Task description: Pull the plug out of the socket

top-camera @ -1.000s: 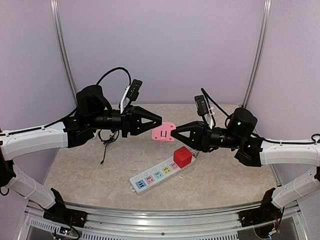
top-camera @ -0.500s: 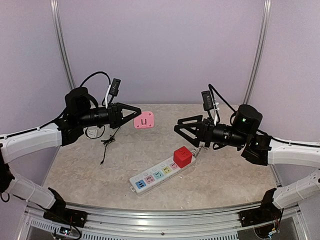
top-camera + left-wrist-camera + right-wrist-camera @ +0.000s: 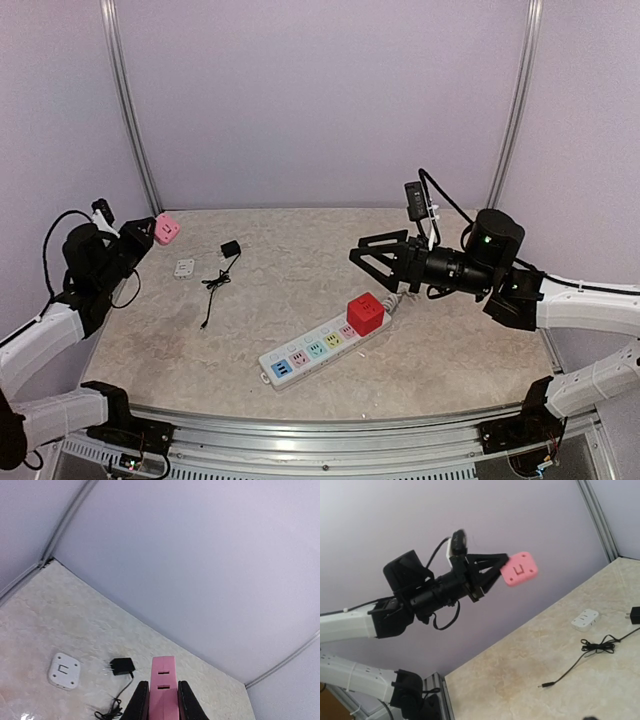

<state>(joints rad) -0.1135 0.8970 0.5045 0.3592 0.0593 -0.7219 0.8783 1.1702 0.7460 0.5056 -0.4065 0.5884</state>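
Note:
The socket (image 3: 318,348) is a long white strip with pastel outlet faces, lying on the table's near middle. A red cube plug (image 3: 365,314) stands in its right end. My left gripper (image 3: 156,230) is at the far left, held above the table and shut on a pink plug (image 3: 167,228). In the left wrist view the pink plug (image 3: 163,680) sits between the black fingers (image 3: 140,700). My right gripper (image 3: 366,264) hangs open and empty above the strip's right end. In the right wrist view its own fingers do not show, but the pink plug (image 3: 519,569) does.
A small flat white square piece (image 3: 184,268) and a black adapter (image 3: 230,248) with a thin black cable (image 3: 211,290) lie at the back left. The same three appear in the left wrist view: the white piece (image 3: 64,670), adapter (image 3: 121,666) and cable (image 3: 111,711). Lilac walls enclose the table.
A second ago both grippers held the pink plug mid-air. The right gripper opened and drew back right. The left arm carried the plug away to the far left.

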